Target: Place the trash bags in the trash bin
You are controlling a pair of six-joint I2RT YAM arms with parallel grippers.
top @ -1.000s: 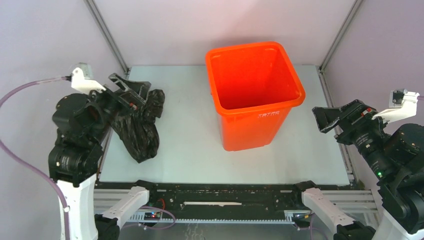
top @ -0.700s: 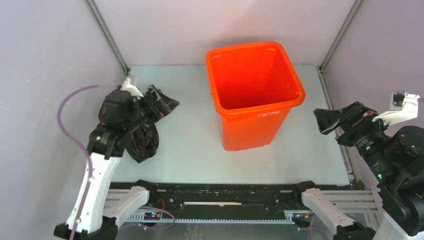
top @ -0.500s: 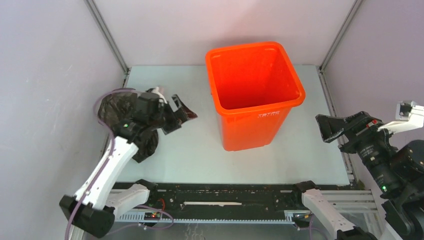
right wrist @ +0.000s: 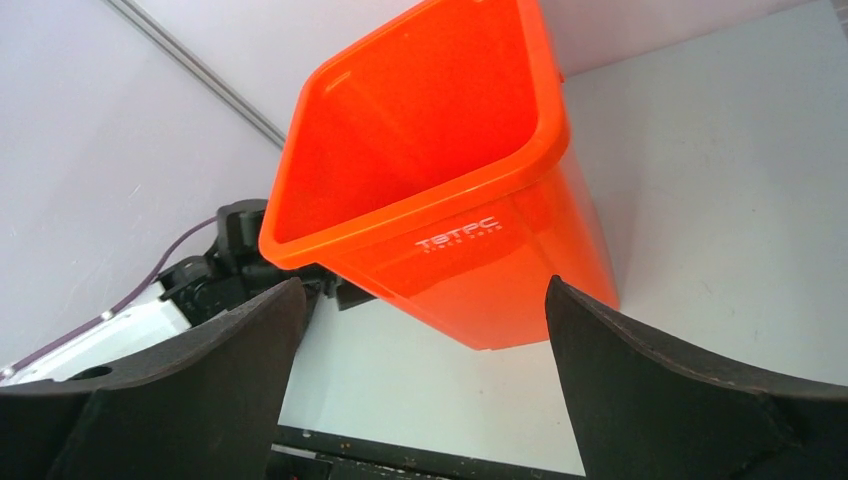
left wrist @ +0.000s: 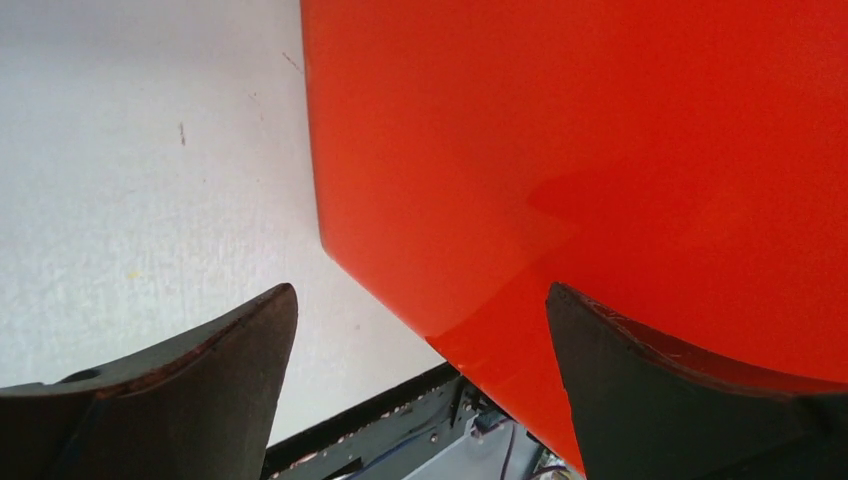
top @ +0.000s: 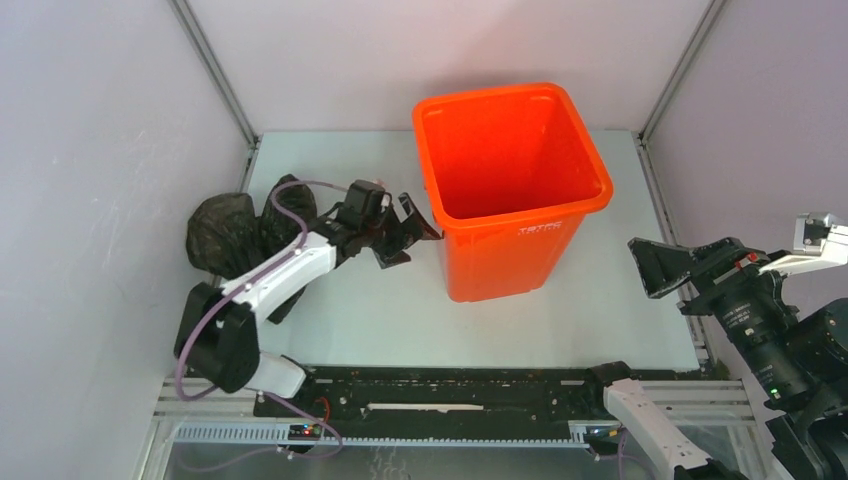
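the left gripper (top: 412, 238), spread wide and empty, was right beside the left wall of the trash bin (top: 500, 262) and could knock it over. the trash bags (top: 225, 232) lay well left of the bin. the right gripper (top: 655, 265) was spread too.

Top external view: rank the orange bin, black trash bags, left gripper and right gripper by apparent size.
1. Orange trash bin, clearly largest.
2. Black trash bags, bunched at far left, partly hidden by the left arm.
3. Right gripper.
4. Left gripper, clearly smaller than the right.
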